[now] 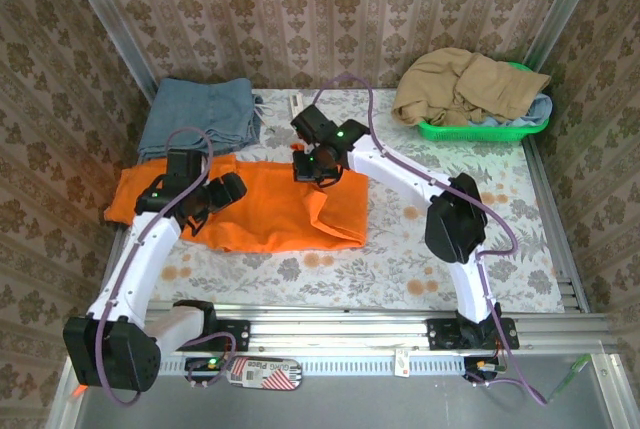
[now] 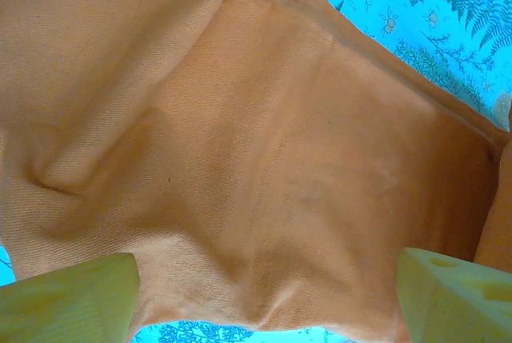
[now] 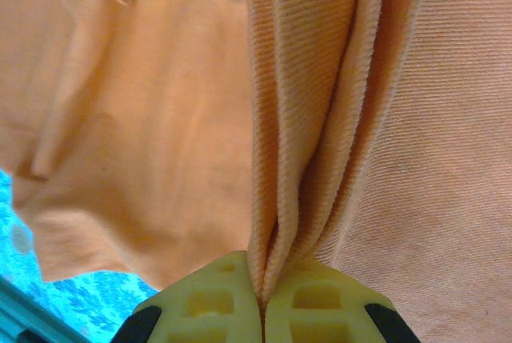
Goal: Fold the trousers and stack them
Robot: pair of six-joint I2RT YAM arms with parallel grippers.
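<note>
On the floral-patterned table [image 1: 420, 259] are laid the trousers [image 1: 270, 214], a blue-grey garment [image 1: 200, 114] and a green basket [image 1: 480, 131].

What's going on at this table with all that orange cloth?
Two robot arms are folding a pair of orange trousers spread on the table. The right gripper is shut, pinching a fold of the cloth near the trousers' far edge. The left gripper hangs open over the left part, holding nothing. A folded blue-grey garment lies behind, and a tan garment sits in a green basket.
</note>
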